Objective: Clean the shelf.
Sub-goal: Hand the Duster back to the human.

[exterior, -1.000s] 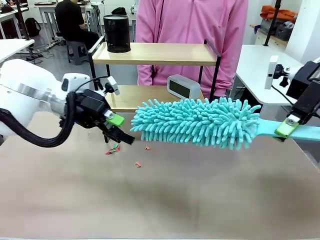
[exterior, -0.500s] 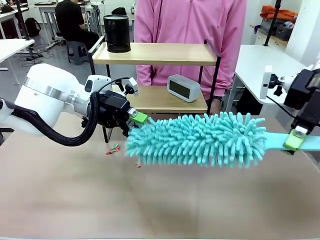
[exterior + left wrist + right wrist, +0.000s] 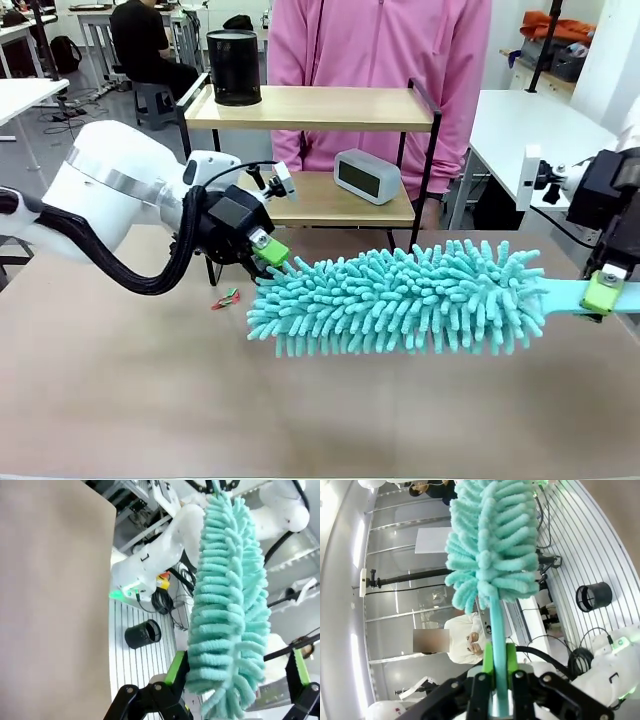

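The shelf (image 3: 310, 110) stands at upper centre on the far part of the bench (image 3: 320, 400). Since a second ago the left gripper (image 3: 268, 250), jaws spread wide and empty, has moved to the duster (image 3: 400, 298) tip; the duster dropped lower, its handle clamped in the right gripper (image 3: 603, 290).

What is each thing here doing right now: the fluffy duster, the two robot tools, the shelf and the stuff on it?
Duster: held level above the table, handle in the right tool.
Right tool: shut on the duster's handle.
Left tool: open, fingers either side of the duster's tip.
Shelf: upright on the far part of the table.
Black cup: upright on the top board.
Clock: standing on the lower board.
Scraps: lying on the table.
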Robot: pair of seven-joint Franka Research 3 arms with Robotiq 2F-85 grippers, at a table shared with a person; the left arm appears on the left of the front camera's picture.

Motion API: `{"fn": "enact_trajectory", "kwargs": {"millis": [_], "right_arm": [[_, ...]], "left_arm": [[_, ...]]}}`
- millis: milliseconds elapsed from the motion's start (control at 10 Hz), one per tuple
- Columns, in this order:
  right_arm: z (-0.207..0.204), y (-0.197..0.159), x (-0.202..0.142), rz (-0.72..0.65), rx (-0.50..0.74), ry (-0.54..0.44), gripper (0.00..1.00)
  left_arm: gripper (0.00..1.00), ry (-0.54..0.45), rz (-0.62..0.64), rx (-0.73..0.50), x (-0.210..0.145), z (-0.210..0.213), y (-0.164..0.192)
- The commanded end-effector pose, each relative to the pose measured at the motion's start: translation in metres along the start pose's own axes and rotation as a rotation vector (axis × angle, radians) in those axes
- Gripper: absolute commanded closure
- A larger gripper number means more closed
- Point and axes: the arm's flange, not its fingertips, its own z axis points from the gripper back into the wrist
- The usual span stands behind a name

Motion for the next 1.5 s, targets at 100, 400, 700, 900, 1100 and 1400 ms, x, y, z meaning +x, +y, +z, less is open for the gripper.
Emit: {"fn": "enact_trajectory", "kwargs": {"millis": [100, 400, 700, 900, 1100, 1400], "right_arm": [[0.009, 0.004, -0.005, 0.039, 0.005, 0.025, 1.00], [0.015, 0.000, -0.012, 0.042, 0.009, -0.014, 1.00], [0.013, -0.001, -0.012, 0.040, 0.011, -0.010, 1.00], [0.012, -0.001, -0.011, 0.038, 0.008, -0.006, 1.00], [0.012, -0.002, -0.011, 0.035, 0.013, -0.008, 1.00], [0.012, -0.003, -0.010, 0.029, 0.010, -0.018, 1.00]], "left_arm": [[0.00, 0.078, 0.001, 0.005, 0.019, -0.029, 0.005], [0.00, 0.147, 0.001, -0.007, 0.015, -0.051, 0.005], [0.27, 0.201, -0.012, 0.007, 0.009, -0.058, 0.000], [0.85, 0.214, -0.016, -0.015, 0.008, -0.061, -0.003], [1.00, 0.225, -0.016, -0.026, 0.008, -0.061, -0.004], [1.00, 0.226, -0.014, -0.020, 0.008, -0.061, -0.004]]}}
